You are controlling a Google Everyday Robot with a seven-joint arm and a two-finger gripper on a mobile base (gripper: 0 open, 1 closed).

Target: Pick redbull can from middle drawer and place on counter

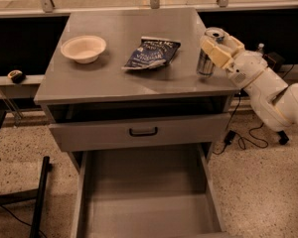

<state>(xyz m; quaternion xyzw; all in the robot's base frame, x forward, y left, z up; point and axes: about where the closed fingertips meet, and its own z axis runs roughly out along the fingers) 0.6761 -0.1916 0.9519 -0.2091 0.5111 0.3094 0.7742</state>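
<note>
The redbull can (205,62) stands upright at the right edge of the counter (114,78); I cannot tell if its base touches the surface. Its silver top faces up. My gripper (214,47) reaches in from the right and is opening around the can's upper half, cream fingers (219,56) at its sides. The white arm runs off to the lower right. The middle drawer (146,182) is pulled far out below, its flat grey floor bare.
A cream bowl (83,47) and a dark blue snack bag (151,52) lie on the counter left of the can. A drawer front with a black handle (143,131) sits slightly open above the drawer. A small bottle (260,47) and cables (243,138) are behind the arm.
</note>
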